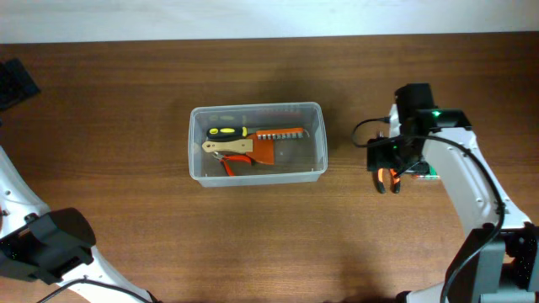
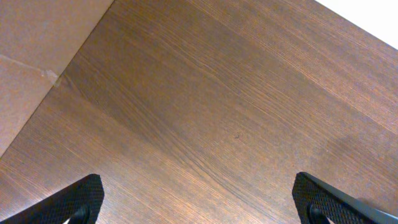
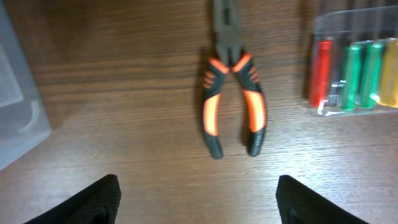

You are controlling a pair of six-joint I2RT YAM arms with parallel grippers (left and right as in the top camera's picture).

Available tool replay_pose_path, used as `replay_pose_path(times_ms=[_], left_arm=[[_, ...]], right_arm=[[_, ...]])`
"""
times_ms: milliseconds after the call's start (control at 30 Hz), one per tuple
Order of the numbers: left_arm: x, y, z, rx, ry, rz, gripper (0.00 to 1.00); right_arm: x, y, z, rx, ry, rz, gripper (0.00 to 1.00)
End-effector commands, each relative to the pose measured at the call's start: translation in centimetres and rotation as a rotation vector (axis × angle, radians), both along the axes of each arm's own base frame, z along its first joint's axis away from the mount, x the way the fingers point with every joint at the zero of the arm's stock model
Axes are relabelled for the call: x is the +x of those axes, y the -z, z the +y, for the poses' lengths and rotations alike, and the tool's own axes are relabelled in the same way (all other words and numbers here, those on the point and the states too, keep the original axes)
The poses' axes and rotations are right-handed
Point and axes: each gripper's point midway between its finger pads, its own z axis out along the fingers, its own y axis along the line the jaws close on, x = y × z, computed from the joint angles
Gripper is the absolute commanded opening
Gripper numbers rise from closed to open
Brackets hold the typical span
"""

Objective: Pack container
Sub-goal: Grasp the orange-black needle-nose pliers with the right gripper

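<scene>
The clear plastic container (image 1: 321, 143) stands mid-table and holds a yellow-and-black screwdriver (image 1: 227, 132), an orange-handled saw (image 1: 271, 148) and red-handled pliers (image 1: 233, 162). Its corner shows at the left of the right wrist view (image 3: 18, 118). Orange-and-black pliers (image 3: 233, 102) lie flat on the table to the container's right (image 1: 387, 179). My right gripper (image 3: 199, 205) is open and empty, above and just short of the pliers' handles (image 1: 383, 158). My left gripper (image 2: 199, 208) is open and empty over bare wood.
A small clear case of coloured screwdrivers (image 3: 354, 65) lies right of the pliers, partly under the right arm (image 1: 430, 174). A black object (image 1: 15, 82) sits at the far left edge. The left arm's base (image 1: 50, 244) is at the front left.
</scene>
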Motion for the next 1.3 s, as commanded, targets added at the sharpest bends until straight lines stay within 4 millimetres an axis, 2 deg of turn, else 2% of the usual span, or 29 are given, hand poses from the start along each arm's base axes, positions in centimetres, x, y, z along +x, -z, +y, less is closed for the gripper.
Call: replay_pose_path(times_ms=[0,133,333,567,700,900,1267], left_arm=[[-0.1,0.0,0.1,-0.007,-0.010,-0.003,0.99],[-0.2,0.1,0.0,-0.009,-0.010,0.000,0.99],[-0.2,0.1,0.1,-0.009,-0.011,0.000,0.99],[-0.2,0.1,0.0,-0.009,-0.011,0.000,0.99],[-0.2,0.1,0.0,-0.009,-0.011,0.000,0.99],[-0.2,0.1,0.0,-0.009,-0.011,0.000,0.99],[-0.2,0.1,0.0,-0.009,-0.011,0.000,0.99]], right_arm=[[0.4,0.0,-0.6,0.026,0.042,-0.007,0.79],[0.4,1.8,0.1,0.057,0.024,0.049,0.71],[0.3,4.6,0.4,0.070,0.022,0.128,0.64],[0.1,6.9,0.7,0.085,0.022,0.185,0.62],[0.1,7.9,0.7,0.084,0.023,0.204,0.57],[0.3,9.2,0.7,0.084,0.024,0.198,0.57],[1.2,10.1,0.0,0.045,0.028,0.173,0.51]])
